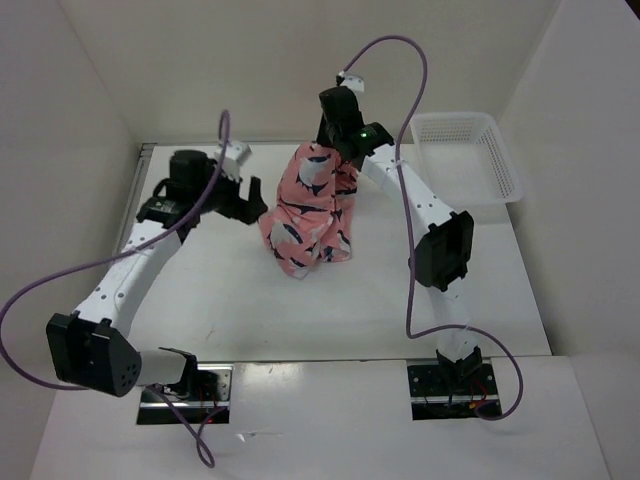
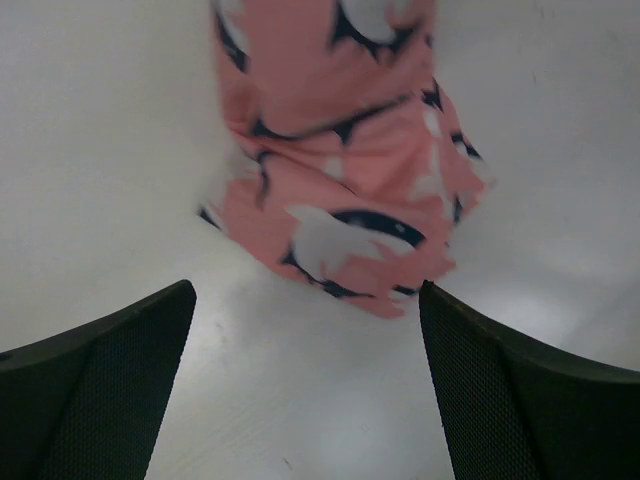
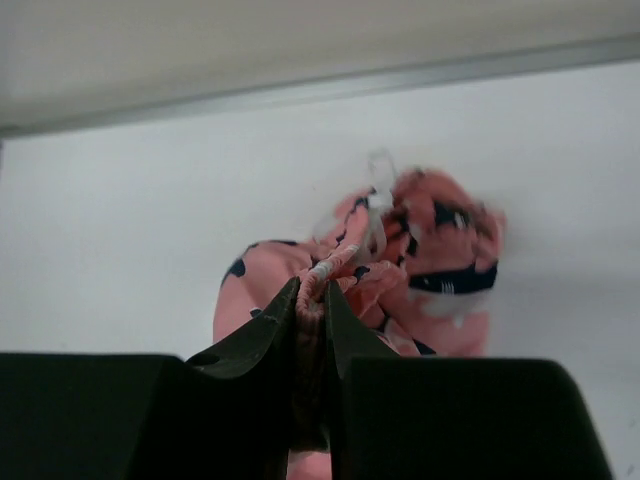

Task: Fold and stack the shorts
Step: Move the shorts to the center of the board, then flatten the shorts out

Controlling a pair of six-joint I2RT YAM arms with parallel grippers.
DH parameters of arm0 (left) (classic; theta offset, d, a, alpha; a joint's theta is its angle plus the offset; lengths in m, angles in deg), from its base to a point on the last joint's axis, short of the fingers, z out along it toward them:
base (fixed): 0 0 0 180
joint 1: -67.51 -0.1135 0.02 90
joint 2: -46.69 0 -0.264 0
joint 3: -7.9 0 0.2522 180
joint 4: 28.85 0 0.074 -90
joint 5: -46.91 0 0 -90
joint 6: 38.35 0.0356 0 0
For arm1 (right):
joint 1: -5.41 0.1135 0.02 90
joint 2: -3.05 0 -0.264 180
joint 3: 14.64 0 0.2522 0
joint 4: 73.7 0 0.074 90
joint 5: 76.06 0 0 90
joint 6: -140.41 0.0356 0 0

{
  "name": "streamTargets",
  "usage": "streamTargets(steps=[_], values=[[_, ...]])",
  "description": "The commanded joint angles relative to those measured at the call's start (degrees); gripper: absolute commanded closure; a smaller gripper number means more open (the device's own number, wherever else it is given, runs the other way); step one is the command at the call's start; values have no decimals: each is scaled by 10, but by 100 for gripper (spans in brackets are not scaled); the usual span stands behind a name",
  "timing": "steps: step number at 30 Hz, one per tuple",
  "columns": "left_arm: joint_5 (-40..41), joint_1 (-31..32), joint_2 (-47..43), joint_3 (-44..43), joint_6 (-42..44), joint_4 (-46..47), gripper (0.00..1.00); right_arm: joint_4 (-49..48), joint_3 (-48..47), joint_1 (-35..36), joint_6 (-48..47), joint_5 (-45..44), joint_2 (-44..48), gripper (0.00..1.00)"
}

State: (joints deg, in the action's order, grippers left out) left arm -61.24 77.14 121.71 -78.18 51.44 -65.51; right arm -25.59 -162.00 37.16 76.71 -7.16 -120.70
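Dangling near the desk's far edge, the soft coral-pink shark-print shorts (image 1: 308,215) may slip from the closed, thin pinch of the right gripper (image 3: 310,290); the left gripper (image 2: 305,292) gapes wide, empty.

Bright, even overhead light nearly washes out the white counter (image 1: 300,300) and walls (image 1: 90,90) in the top view, leaving only faint soft shadows and a glare patch at the near edge. In the left wrist view the shorts (image 2: 340,180) are smeared and soft, with a sheen on the counter at lower right. The right wrist view is dimmer and greyer; the right tool (image 3: 312,288) is a near-black silhouette, the cloth beyond out of focus.
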Motion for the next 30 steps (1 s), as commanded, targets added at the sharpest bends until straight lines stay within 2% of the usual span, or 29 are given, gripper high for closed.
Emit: streamTargets(steps=[1, 5, 6, 9, 12, 15, 19, 26, 28, 29, 30], values=[[-31, 65, 1, 86, 2, -58, 1, -14, 43, 5, 10, 0, 94, 100], [53, 176, 7, 179, 2, -9, 1, -28, 106, 5, 3, -15, 122, 100], [98, 191, 7, 194, 2, 13, 1, -36, 118, 5, -5, -20, 127, 100], [144, 218, 34, 217, 2, 101, 1, -48, 165, 5, -17, -26, 151, 100], [180, 218, 67, 217, 2, 143, 1, -60, 209, 5, -24, -26, 175, 100], [163, 218, 92, 236, 2, 165, 1, -72, 238, 5, -24, -26, 182, 100], [185, 218, 138, 231, 2, 223, 1, -77, 246, -2, -24, -8, 187, 100], [113, 224, 207, 213, 2, 208, 1, -78, 258, -47, -13, 16, 192, 100], [106, 224, 223, 208, 2, 208, 7, -78, 267, -47, -13, 11, 205, 100], [101, 224, 224, 203, 2, 208, 18, -78, 277, -47, -13, 11, 205, 100], [95, 224, 231, 203, 2, 203, 24, -84, 285, -47, -19, 11, 211, 100]])
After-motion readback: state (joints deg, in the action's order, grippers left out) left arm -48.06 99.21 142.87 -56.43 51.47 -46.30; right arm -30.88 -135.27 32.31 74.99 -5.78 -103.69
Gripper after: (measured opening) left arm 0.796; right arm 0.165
